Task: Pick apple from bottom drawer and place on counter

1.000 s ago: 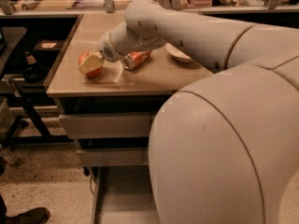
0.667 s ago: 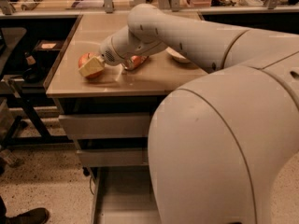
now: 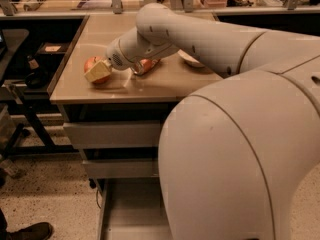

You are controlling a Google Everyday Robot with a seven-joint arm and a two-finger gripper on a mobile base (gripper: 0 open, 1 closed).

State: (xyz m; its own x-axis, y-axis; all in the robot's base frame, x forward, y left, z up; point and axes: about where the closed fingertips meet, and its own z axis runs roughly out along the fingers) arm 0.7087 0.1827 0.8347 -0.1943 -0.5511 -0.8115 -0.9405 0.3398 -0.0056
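Apple (image 3: 91,63): on the counter's (image 3: 165,81) front-left part, touching the gripper (image 3: 98,71).
Gripper: low over the counter's left side, against the apple's near face; whether it clamps the apple or is spread, I cannot tell.
Soda can (image 3: 145,65): mid-counter, lying flat.
Bottom drawer (image 3: 131,209): pulled out below the counter.

Tan claw (image 3: 98,72) at red-orange apple (image 3: 91,62)
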